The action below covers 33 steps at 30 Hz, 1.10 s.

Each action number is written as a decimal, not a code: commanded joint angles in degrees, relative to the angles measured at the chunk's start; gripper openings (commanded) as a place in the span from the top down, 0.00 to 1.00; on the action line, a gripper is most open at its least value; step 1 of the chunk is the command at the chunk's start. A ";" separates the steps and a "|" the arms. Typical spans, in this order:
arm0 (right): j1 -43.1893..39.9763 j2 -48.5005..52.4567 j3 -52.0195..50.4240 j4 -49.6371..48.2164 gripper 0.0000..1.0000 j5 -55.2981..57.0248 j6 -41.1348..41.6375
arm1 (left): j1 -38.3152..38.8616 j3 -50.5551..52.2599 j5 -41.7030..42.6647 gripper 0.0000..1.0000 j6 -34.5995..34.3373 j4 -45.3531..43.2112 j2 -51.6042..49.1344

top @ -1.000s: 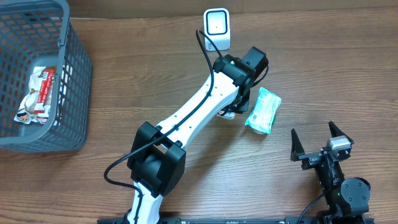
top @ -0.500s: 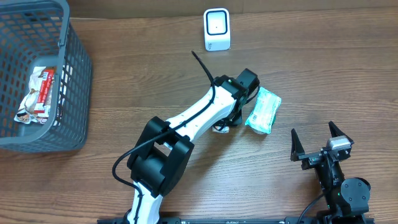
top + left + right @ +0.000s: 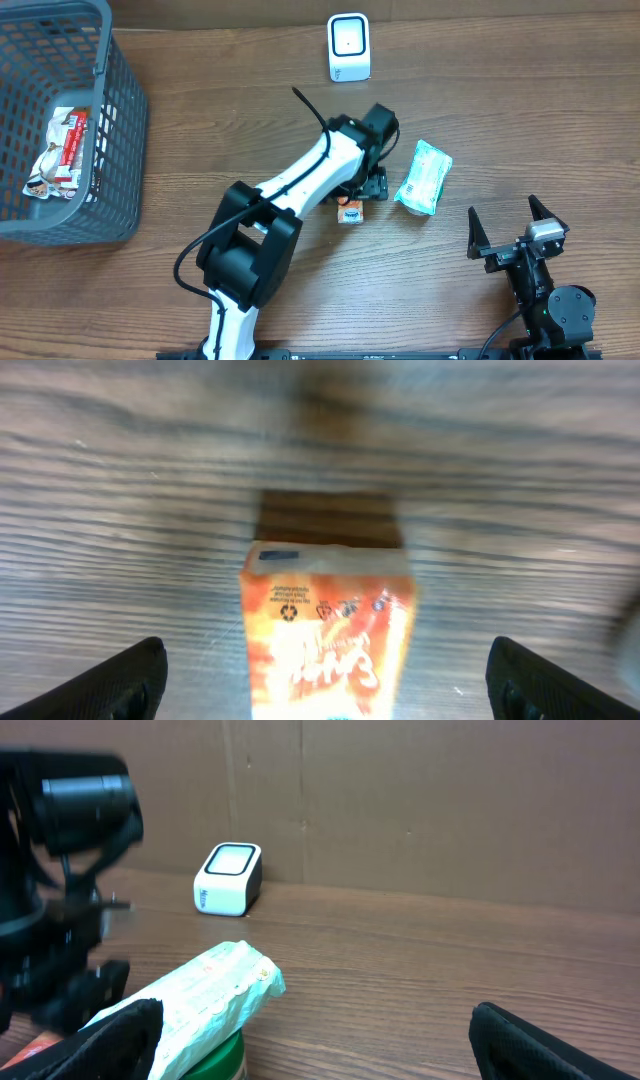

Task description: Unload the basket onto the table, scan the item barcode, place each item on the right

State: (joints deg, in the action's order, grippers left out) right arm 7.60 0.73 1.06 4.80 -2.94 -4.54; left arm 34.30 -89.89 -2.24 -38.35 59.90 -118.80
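Note:
A small orange carton [image 3: 349, 211] rests on the wooden table, apart from both grippers. In the left wrist view the orange carton [image 3: 330, 628] lies between the wide-apart fingers of my left gripper [image 3: 325, 665], untouched by either finger [image 3: 125, 682]. From overhead, the left gripper [image 3: 364, 192] hovers just behind the carton, open. The white barcode scanner [image 3: 348, 47] stands at the table's far edge; the right wrist view also has the scanner [image 3: 228, 878]. Near the front right my right gripper [image 3: 515, 232] stands open and empty.
A mint-green packet [image 3: 424, 177] lies right of the carton; the right wrist view shows the packet [image 3: 195, 992] over a green lid [image 3: 215, 1060]. A grey basket [image 3: 118, 150] holding snack packs [image 3: 60, 150] stands at the left. A cardboard wall [image 3: 450, 810] backs the table.
My left arm drew back from the scanner toward the table's middle, came down with the orange carton, and its jaws opened, leaving the carton on the table. The right arm has not moved.

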 commanded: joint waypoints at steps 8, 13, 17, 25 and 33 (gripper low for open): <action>0.00 -0.57 -0.61 -0.15 0.00 0.35 -0.04 | -3.87 -10.14 18.08 0.19 19.71 -2.32 10.10; 0.00 -0.57 -0.61 -0.15 0.00 0.35 -0.02 | -3.74 -9.60 24.96 0.28 26.45 -4.81 8.22; 0.00 -0.57 -0.61 -0.15 0.00 0.35 -0.02 | -3.52 -9.60 29.88 0.27 28.02 -7.32 3.39; 0.00 -0.57 -0.61 -0.15 0.00 0.35 -0.04 | -3.06 -9.60 39.30 0.30 31.32 -8.20 -1.18; 0.00 -0.57 -0.61 -0.15 0.00 0.35 -0.04 | -1.95 -9.60 39.12 0.41 32.59 -7.63 -1.22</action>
State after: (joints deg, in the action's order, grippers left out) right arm 7.60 0.73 1.06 4.80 -2.94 -4.51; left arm 31.92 -99.50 34.94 -7.60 52.25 -119.92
